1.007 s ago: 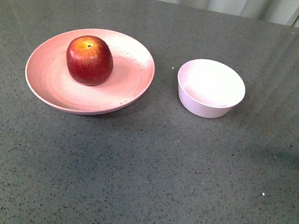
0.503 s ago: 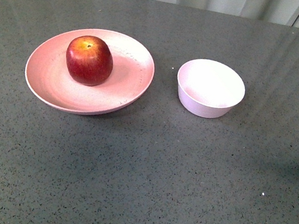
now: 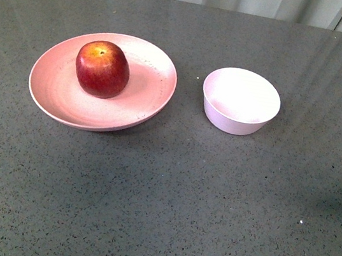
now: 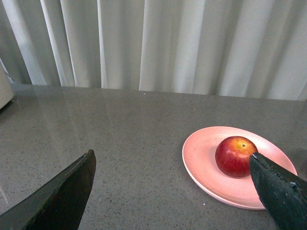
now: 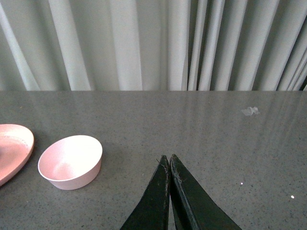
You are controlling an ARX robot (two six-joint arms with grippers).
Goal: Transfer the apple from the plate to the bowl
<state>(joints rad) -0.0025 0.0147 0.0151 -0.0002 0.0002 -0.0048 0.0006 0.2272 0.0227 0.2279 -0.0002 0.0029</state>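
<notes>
A dark grey counter (image 3: 166,204), speckled with fine black and pale flecks, filled the scene and carried a soft sheen. Pale streaks of reflected light ran across it toward its far edge. Behind that edge a light grey-white curtain (image 4: 192,43) hung in long vertical folds, closing off the back of the room. A small whitish mark (image 5: 250,111) showed on the counter, and an off-white object (image 4: 4,88), mostly cut off, stood by the far edge.
</notes>
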